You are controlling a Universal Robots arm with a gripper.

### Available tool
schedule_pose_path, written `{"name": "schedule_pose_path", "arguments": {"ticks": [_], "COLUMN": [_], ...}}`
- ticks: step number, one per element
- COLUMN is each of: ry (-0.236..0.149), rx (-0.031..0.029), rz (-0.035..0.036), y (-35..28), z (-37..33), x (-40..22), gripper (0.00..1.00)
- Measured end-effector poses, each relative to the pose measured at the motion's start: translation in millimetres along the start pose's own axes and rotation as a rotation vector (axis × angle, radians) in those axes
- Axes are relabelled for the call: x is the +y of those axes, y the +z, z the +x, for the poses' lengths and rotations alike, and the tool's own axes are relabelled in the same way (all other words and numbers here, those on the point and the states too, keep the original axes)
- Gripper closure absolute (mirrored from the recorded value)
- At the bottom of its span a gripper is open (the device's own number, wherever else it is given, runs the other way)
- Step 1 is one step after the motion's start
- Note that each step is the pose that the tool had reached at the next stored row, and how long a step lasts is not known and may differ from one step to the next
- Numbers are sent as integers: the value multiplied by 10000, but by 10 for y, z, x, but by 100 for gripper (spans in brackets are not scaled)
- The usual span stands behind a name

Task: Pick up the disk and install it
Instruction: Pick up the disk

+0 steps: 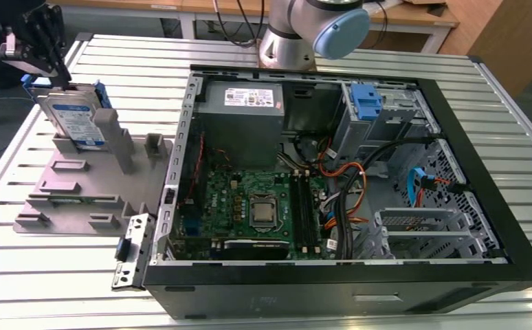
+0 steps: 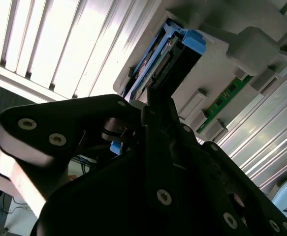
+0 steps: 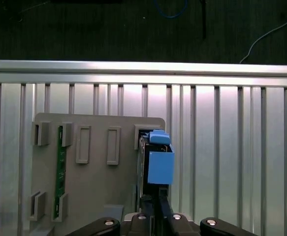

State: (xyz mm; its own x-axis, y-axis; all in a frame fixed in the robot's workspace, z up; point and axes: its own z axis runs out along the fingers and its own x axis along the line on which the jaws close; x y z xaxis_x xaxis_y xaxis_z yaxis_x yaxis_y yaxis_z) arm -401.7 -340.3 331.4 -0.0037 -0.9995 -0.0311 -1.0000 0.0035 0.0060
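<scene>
**Gripper** (image 1: pixel 60 77): black, at the upper left of the exterior view, hanging over the disk with its tip at the disk's top edge. Both wrist views look along it to the disk's end (image 2: pixel 158 93) (image 3: pixel 157 199). It is nearly shut; whether it is clamped on the disk cannot be told.

**Disk** (image 1: pixel 73 120): stands upright on edge in a slot of the grey fixture plate, label face visible in the exterior view, outside the computer case. The first wrist view shows it edge-on (image 3: pixel 155 162), blue rail foremost. The second wrist view shows its dark end and blue rails (image 2: pixel 180 56).

**Grey fixture plate** (image 1: pixel 73 192): lies flat on the table at the exterior view's left, just beside the case. Both wrist views show its raised holders (image 3: pixel 99 167) (image 2: pixel 217 69).

**Green memory stick** (image 3: pixel 60 172): seated on edge in the plate, well apart from the disk; also seen in the second wrist view (image 2: pixel 227 96).

**Computer case** (image 1: pixel 339 292): open, centre to right of the exterior view. It holds:
- a grey power supply (image 1: pixel 243 113) at upper centre
- a motherboard (image 1: pixel 238 206) below the supply
- a blue bracket (image 1: pixel 364 102) in the drive bay, upper right

**Arm** (image 1: pixel 312 27): base at top centre of the exterior view, behind the case.

**Table** (image 1: pixel 27 275): slatted aluminium, under everything.
</scene>
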Motion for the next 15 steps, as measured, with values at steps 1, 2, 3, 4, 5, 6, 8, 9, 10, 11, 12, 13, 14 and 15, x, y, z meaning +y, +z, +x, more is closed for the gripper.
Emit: {"name": "schedule_pose_path", "arguments": {"ticks": [1, 2, 3, 4, 5, 6, 8, 9, 10, 11, 12, 13, 14, 15], "ry": [0, 0, 0, 0, 0, 1, 0, 0, -1, 0, 1, 0, -3, -6], "rx": [0, 0, 0, 0, 0, 0, 0, 0, 0, 0, 0, 0, 1, -1], "rz": [0, 1, 1, 2, 2, 3, 3, 4, 5, 13, 39, 73, 109, 155], "y": [0, 0, 0, 0, 0, 0, 0, 0, 0, 4, 13, 23, 33, 41], "z": [0, 0, 0, 0, 0, 0, 0, 0, 0, 0, 0, 0, 1, 1], "x": [0, 0, 0, 0, 0, 1, 1, 1, 1, 2, 7, 12, 19, 29], "gripper": [77, 71, 71, 71, 59, 59, 53, 47, 47, 47, 47, 47, 47, 47]}}
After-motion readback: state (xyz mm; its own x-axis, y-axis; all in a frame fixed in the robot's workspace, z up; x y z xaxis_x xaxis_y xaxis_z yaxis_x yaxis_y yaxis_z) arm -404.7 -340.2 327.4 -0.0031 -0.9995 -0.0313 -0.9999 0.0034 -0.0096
